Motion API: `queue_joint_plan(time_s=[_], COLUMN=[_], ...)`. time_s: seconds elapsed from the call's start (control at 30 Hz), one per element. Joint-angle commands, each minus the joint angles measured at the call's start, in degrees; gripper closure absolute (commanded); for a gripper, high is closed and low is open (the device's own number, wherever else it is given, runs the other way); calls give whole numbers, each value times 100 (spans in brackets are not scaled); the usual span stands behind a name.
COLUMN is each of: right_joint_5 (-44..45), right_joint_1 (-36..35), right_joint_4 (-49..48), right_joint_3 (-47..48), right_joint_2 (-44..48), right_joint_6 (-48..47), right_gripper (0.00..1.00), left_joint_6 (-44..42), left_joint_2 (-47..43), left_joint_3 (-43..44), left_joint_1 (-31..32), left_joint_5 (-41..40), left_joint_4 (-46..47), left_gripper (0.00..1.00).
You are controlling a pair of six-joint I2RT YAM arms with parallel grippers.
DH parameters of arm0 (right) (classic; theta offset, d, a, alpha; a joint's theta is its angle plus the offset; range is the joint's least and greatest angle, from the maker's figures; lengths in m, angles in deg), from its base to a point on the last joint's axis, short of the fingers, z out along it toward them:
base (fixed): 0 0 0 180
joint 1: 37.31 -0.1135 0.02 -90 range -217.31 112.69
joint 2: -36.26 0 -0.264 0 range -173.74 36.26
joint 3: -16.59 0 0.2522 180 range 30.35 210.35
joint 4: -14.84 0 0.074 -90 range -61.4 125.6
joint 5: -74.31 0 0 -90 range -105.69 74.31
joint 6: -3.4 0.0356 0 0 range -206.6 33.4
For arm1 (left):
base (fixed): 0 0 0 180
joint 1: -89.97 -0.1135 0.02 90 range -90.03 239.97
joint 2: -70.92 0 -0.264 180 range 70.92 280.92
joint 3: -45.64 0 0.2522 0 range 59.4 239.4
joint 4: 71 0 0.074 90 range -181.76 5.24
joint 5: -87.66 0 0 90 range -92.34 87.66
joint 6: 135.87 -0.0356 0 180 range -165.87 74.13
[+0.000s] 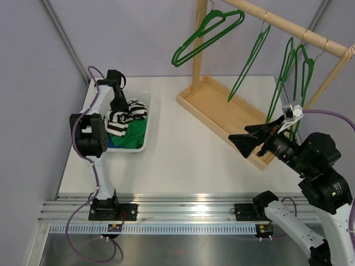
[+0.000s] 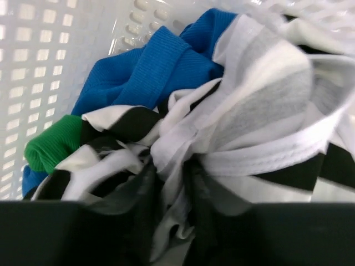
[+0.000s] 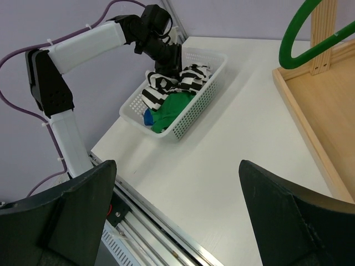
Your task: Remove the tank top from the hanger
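Bunching in a loose heap, the black-and-white striped tank top (image 2: pixel 249 138) lies in the white mesh basket (image 1: pixel 148 123) at the left side of the desk (image 1: pixel 183 166), on top of a blue garment (image 2: pixel 144 72) and a green garment (image 1: pixel 134 133). It hangs on nothing: the green hangers (image 1: pixel 208 33) on the wooden rack (image 1: pixel 222 111) are all bare. The left hand (image 1: pixel 122 106) reaches down into the basket with a fold of the striped cloth pinched between its narrowed fingers, which I take as setting it down. The basket walls crowd that hand, so straight up looks the freest way out. The right hand (image 1: pixel 249 138) is spread wide and holds nothing, high over the desk just beside the rack's tray edge, with open desk toward the basket.
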State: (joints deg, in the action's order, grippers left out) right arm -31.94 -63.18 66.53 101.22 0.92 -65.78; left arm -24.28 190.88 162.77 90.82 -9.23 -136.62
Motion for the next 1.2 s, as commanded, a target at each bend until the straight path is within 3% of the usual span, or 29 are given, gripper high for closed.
queue_joint_plan(time_s=[0.0,0.1,0.2,0.33,0.5,0.73,0.9,1.17], right_joint_5=[-133,51,437,1588,2922,3426,3961,4042], right_joint_1=[-24,-24,-32,-24,-24,-32,-32,-24], right_joint_4=[-146,82,450,1119,1628,1998,2271,2271], right_joint_3=[58,234,401,577,542,647,727,314], right_joint_2=[-18,-53,-158,-378,-510,-703,-651,60], right_joint_6=[-7,-113,-271,-342,-500,-579,-588,-579], right_gripper=[0,0,0,1,1,1,0,0], left_joint_6=[135,179,206,57,-434,-646,-849,-1059], left_joint_2=[-912,-1527,-2131,-3195,-4945,-7177,-8582,-9798], left_joint_3=[34,209,359,61,-1141,-2758,-3375,-3798], left_joint_1=[4,-5,-23,-14,355,452,609,926], left_joint_5=[382,496,558,654,233,-549,-577,-181], left_joint_4=[-44,-140,-228,-124,194,-158,-606,-747], left_gripper=[61,34,15,1,1,1,1,1])
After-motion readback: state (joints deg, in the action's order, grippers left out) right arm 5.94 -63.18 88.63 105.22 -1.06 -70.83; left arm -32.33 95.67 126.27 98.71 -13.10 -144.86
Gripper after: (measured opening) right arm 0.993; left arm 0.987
